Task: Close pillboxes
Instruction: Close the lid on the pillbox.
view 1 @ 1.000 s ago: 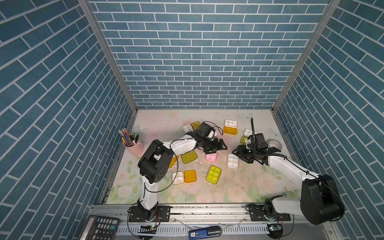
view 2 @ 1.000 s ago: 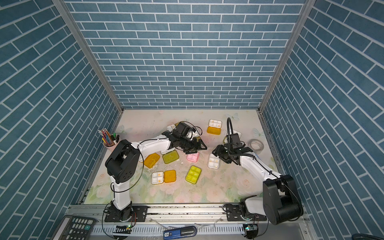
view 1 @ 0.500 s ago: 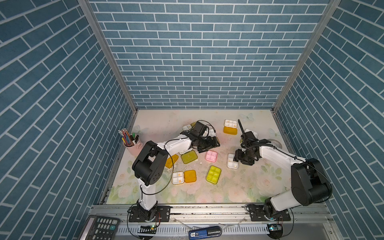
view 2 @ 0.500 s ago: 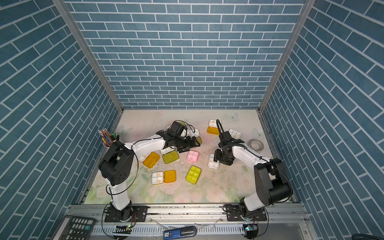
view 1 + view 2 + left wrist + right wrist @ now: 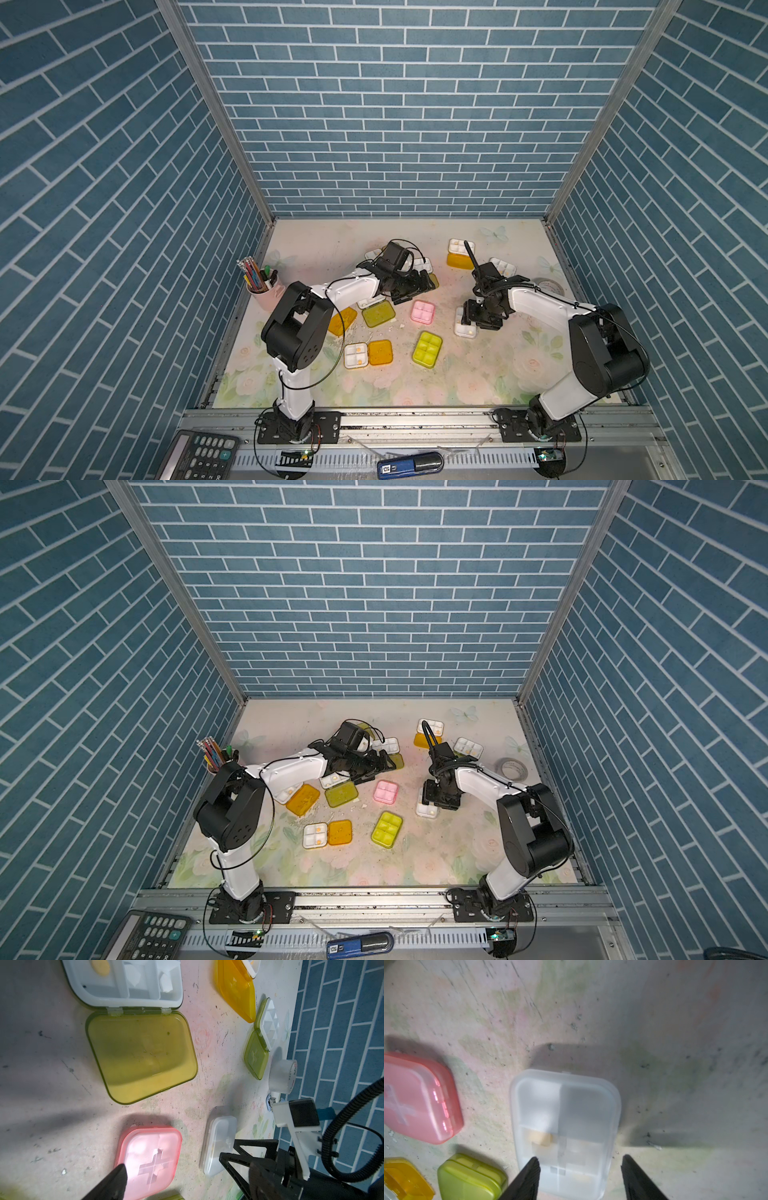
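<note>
A clear-lidded pillbox (image 5: 564, 1122) lies shut under my right gripper (image 5: 580, 1169), whose jaws stand open, one fingertip (image 5: 530, 1174) over the box's edge and the other past its side. In both top views this gripper (image 5: 478, 318) (image 5: 436, 798) hangs low over that box (image 5: 464, 330). My left gripper (image 5: 409, 286) is open beside a shut pink pillbox (image 5: 148, 1159), one fingertip (image 5: 117, 1178) over its corner. A yellow-green pillbox lies open, lid (image 5: 141, 1059) flat beside its tray (image 5: 124, 980). A shut yellow-green pillbox (image 5: 428, 349) sits nearer the front.
More open pillboxes lie about: orange ones (image 5: 368, 354) (image 5: 460, 253), a yellow-green lid (image 5: 378, 313) and one near the tape roll (image 5: 548, 286). A pencil cup (image 5: 259, 286) stands at the left. A black calculator (image 5: 199, 455) lies off the mat in front.
My right gripper has moved down onto the clear pillbox, its jaws a little wider and its elbow raised. The left gripper has drawn back slightly to the left.
</note>
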